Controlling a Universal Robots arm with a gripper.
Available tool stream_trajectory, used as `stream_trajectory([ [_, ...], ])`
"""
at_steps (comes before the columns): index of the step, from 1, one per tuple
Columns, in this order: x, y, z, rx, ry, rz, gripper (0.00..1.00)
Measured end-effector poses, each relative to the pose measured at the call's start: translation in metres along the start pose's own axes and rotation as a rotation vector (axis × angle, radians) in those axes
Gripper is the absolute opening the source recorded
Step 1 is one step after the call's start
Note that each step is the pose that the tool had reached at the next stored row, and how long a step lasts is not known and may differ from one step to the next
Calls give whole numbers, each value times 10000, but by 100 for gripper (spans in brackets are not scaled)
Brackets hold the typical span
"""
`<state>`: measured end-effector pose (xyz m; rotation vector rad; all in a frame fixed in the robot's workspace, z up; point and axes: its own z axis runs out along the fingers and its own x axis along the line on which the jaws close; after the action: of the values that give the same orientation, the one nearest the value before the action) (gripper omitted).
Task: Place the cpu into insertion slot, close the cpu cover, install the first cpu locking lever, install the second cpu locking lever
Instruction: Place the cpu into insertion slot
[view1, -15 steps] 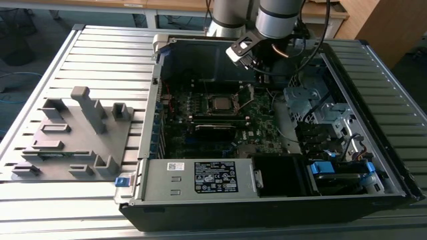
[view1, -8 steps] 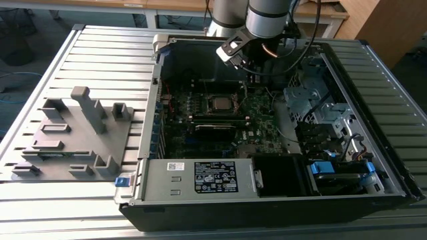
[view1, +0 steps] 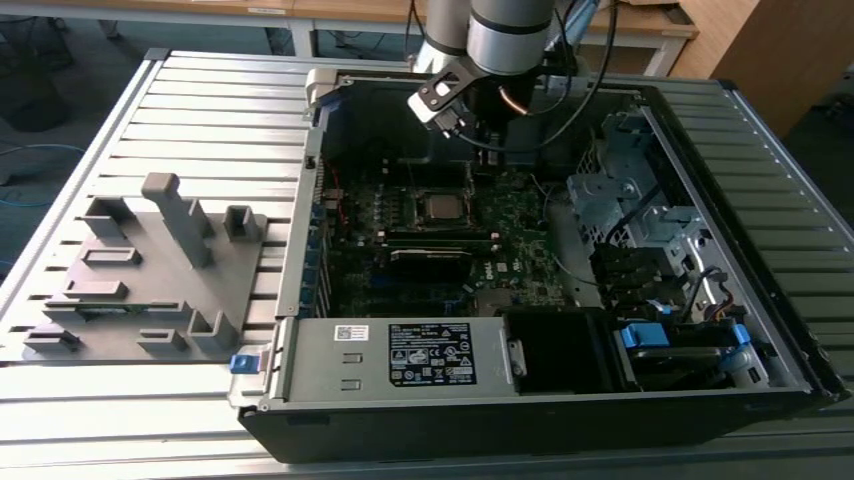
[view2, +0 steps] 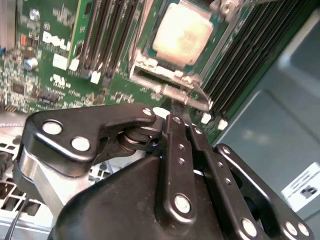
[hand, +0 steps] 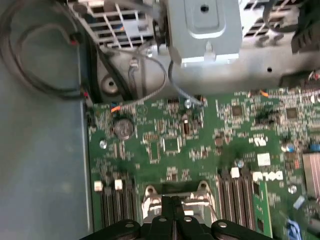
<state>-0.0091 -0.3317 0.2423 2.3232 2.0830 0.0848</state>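
The cpu (view2: 182, 32), a square chip with a silvery top, lies flat in the insertion slot (view1: 443, 207) on the green motherboard (hand: 170, 145). A silvery metal frame, the cpu cover (view2: 156, 68), lines the slot's edge nearest the fingers; I cannot tell if it lies fully down. A thin metal lever (view2: 199, 99) runs along that edge. My gripper (view2: 176, 114) hovers just short of that edge, apart from the chip, its black fingers (hand: 172, 202) pressed together with nothing between them. In the exterior view the gripper (view1: 491, 135) hangs over the case's far part, beyond the chip.
The open computer case (view1: 534, 395) lies on a slatted metal table (view1: 200, 100). Long black memory slots (view2: 107, 35) flank the socket. A grey drive cage (view1: 621, 195) and cables fill the exterior view's right. A grey fixture plate (view1: 140, 270) sits at the left.
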Motion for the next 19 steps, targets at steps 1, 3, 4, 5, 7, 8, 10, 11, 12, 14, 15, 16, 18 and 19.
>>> stream_trajectory([
  [1, -3, -30, -2, 0, 12, 2, 10],
  [3, -9, -84, -4, -1, 31, 1, 10],
  [4, -11, -105, -6, -1, 37, 2, 10],
  [5, -12, -120, -6, -1, 40, 4, 10],
  [7, -13, -123, -6, -1, 40, 3, 10],
  [8, -13, -123, -7, -2, 40, 1, 10],
  [10, -13, -124, -7, -1, 40, 2, 10],
  [11, -13, -125, -7, 3, 41, 2, 10],
  [12, -13, -125, -5, 61, 37, 4, 10],
  [14, -14, -125, -1, 317, -3, 11, 10],
  [15, -14, -125, 1, 438, -17, 13, 10],
  [16, -14, -125, 3, 521, -29, 14, 10],
  [18, -14, -125, 2, 555, -38, 17, 10],
  [19, -14, -125, 2, 563, -39, 16, 10],
])
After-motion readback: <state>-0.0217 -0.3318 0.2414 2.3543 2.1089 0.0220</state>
